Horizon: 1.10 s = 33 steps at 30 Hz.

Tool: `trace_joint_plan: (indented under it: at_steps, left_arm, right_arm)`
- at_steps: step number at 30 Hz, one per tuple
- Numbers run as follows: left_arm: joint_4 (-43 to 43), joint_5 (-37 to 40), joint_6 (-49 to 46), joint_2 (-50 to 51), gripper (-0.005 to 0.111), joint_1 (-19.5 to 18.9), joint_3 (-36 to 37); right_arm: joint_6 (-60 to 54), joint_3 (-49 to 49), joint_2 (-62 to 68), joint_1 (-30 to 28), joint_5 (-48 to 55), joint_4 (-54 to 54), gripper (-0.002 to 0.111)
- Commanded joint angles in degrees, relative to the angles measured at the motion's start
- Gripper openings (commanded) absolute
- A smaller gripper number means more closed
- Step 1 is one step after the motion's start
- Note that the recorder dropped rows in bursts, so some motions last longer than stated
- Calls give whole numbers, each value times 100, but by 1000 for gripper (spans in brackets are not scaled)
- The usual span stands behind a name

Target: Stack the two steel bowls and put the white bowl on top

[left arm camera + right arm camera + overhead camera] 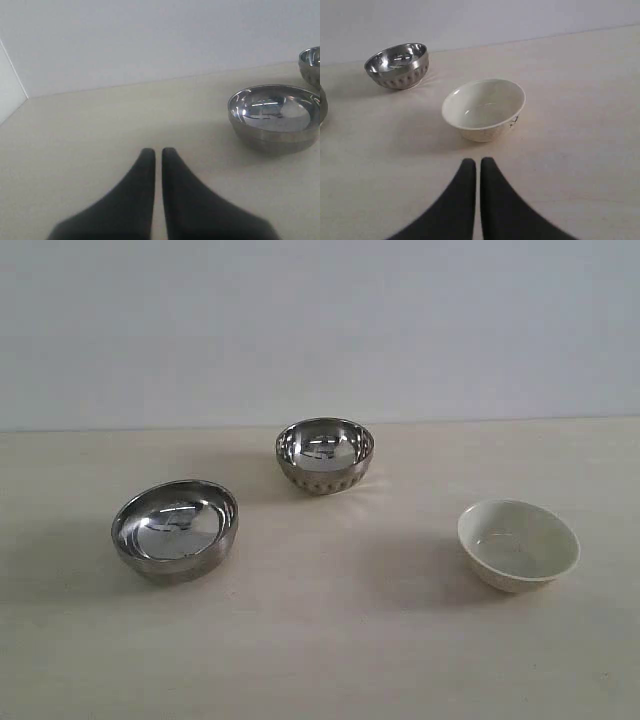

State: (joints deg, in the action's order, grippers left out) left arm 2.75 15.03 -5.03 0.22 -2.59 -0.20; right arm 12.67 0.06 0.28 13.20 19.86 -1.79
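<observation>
Two steel bowls (175,530) (325,455), white bowl (518,543); all well apart.

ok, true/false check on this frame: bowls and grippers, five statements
1. The smooth steel bowl, the ribbed steel bowl and the white bowl stand apart on the table, none stacked. True.
2. The white bowl sits inside a steel bowl. False: it stands alone on the table.
3. The left gripper and the right gripper are both shut and hold nothing. True.
4. The ribbed steel bowl is upside down. False: it is upright, opening upward.
5. The left gripper touches the smooth steel bowl. False: bare table lies between them.
</observation>
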Motion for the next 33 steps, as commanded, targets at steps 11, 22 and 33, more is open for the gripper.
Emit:
trace_joint_plan:
  at_steps: [11,22,33]
  left_arm:
    - [-39,-44,56,-22,4,-14,20]
    - [-39,-44,56,-22,4,-14,20]
    - [-39,-44,56,-22,4,-14,20]
  right_arm:
    - [1323,-6,-28,-5,-28,959,0]
    - [1849,-6,-28,-5,-28,1622,0]
    - [2032,-6,-28,-5,-1811,1809,0]
